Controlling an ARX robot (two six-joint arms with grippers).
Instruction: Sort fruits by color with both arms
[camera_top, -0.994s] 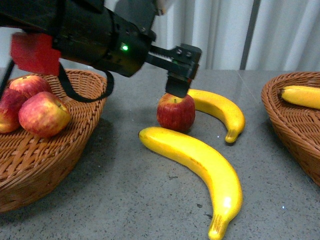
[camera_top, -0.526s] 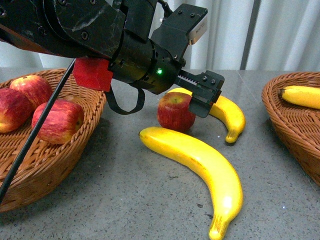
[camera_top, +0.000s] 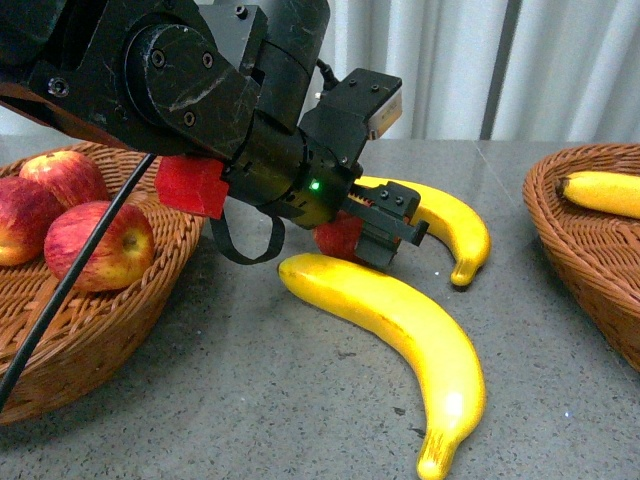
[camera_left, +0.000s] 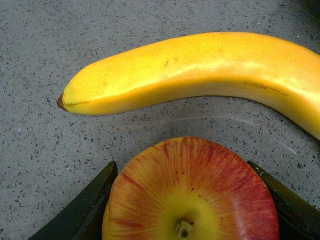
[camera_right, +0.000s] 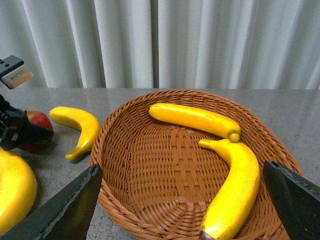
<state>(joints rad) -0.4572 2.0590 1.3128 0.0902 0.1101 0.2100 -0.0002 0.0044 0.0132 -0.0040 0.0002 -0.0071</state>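
Lowered since the previous frame, the left arm now has its jaws set around the apple, which half a second earlier stood in plain sight beside them; the apple has kept its place at mid-table. In the left wrist view, one black finger lies against each flank of the fruit, stem uppermost. Whether the jaws are clenched on it or merely straddle it cannot be told. The apple rests on the grey speckled table.

A long banana lies just near of the apple, curving toward the near right. A shorter banana lies just to the apple's right and slightly farther back. A red block and a lit green light show on the arm.

At the left stands a wicker basket holding three red apples. At the right edge stands a second wicker basket; the right wrist view shows two bananas inside it. The right arm's jaws hang released above this basket, their fingers spread wide with nothing gripped. A pale curtain closes the far side.
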